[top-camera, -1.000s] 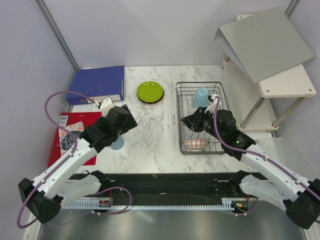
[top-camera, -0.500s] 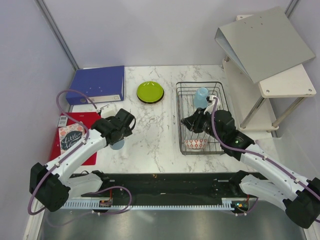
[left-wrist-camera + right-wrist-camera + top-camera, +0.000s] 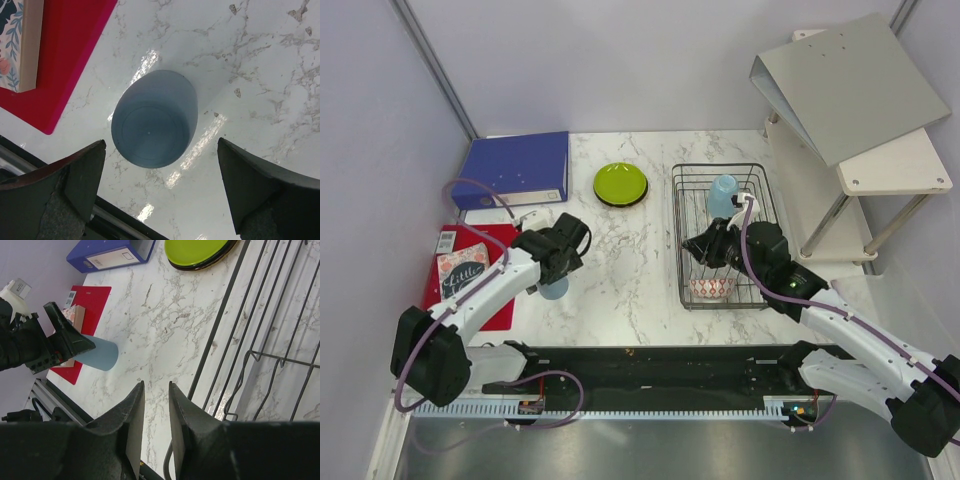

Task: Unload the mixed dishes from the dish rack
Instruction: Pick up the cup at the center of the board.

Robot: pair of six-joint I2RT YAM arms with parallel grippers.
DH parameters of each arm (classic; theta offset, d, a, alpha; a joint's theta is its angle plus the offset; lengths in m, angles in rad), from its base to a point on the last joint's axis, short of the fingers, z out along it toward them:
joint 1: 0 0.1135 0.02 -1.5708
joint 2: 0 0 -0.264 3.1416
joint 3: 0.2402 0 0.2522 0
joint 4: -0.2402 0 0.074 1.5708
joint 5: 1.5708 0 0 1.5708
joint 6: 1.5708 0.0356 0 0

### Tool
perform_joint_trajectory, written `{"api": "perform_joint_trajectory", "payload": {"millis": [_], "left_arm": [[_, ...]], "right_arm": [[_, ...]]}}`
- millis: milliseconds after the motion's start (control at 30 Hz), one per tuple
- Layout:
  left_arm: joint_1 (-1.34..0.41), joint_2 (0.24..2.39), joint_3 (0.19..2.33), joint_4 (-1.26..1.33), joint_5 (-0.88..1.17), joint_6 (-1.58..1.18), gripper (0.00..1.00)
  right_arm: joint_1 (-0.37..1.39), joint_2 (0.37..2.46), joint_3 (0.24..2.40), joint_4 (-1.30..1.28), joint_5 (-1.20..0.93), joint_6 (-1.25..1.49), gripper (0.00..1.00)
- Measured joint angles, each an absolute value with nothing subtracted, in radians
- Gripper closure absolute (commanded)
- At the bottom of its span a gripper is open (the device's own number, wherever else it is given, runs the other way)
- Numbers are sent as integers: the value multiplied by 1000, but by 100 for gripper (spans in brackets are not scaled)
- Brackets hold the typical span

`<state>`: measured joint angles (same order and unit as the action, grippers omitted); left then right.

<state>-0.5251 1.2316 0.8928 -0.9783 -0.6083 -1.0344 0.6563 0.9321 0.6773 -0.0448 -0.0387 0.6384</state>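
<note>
Top view, out of the rack: lime green plate [image 3: 621, 184] lies on the marble table [image 3: 640, 270] with a dark rim under it, probably a black plate; one light blue cup [image 3: 553, 289] stands just beside the red mat [image 3: 490, 238]
Top view, in the rack: the dish rack [image 3: 680, 200] holds a second cup [image 3: 722, 193] at its far end and a red-and-white bowl [image 3: 711, 288] at its near end; the right arm hides the middle, so other dishes there cannot be told
Top view, arms: left gripper [image 3: 558, 270] hangs over the table cup; right gripper [image 3: 693, 245] hovers well above the rack's left rim
Left wrist view: jaws spread wide; the cup stands below and between them, base up, touched by neither finger
Right wrist view: jaws drawn narrow with nothing between them; they point nearly level, out past the rack's left rim
Progress, as a judgement: partly done; plates and one cup are out; at least a cup and a bowl are left to lift
</note>
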Motion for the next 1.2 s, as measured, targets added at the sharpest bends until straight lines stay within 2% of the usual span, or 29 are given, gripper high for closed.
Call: {"api": "perform_joint_trajectory", "payload": {"millis": [267, 567, 667, 767, 800, 833, 1033, 1133, 1167, 1200], "left_arm": [[-424, 1312, 879, -868, -564, -1001, 3], [-414, 1353, 854, -794, -508, -974, 24], [-413, 1338, 843, -783, -494, -966, 38], [-413, 1309, 833, -779, -484, -955, 58], [-414, 1299, 830, -779, -482, -953, 81], [-413, 1288, 828, -778, -476, -952, 98], [-413, 1221, 828, -770, -414, -936, 98], [-411, 1087, 810, -693, -325, -917, 98], [-406, 1019, 794, -636, -277, -911, 98], [-398, 957, 775, -574, -224, -910, 98]], "right_arm": [[656, 930, 677, -46, -36, 630, 67], [656, 931, 673, -46, -27, 624, 66], [656, 932, 670, -46, -26, 624, 66], [656, 940, 670, -46, -25, 624, 67], [656, 945, 670, -46, -25, 624, 66], [656, 947, 670, -46, -25, 624, 67], [656, 950, 670, -46, -25, 622, 66], [656, 950, 675, -49, -17, 614, 64], [656, 950, 681, -53, -9, 612, 61], [656, 950, 688, -57, 2, 611, 52]]}}
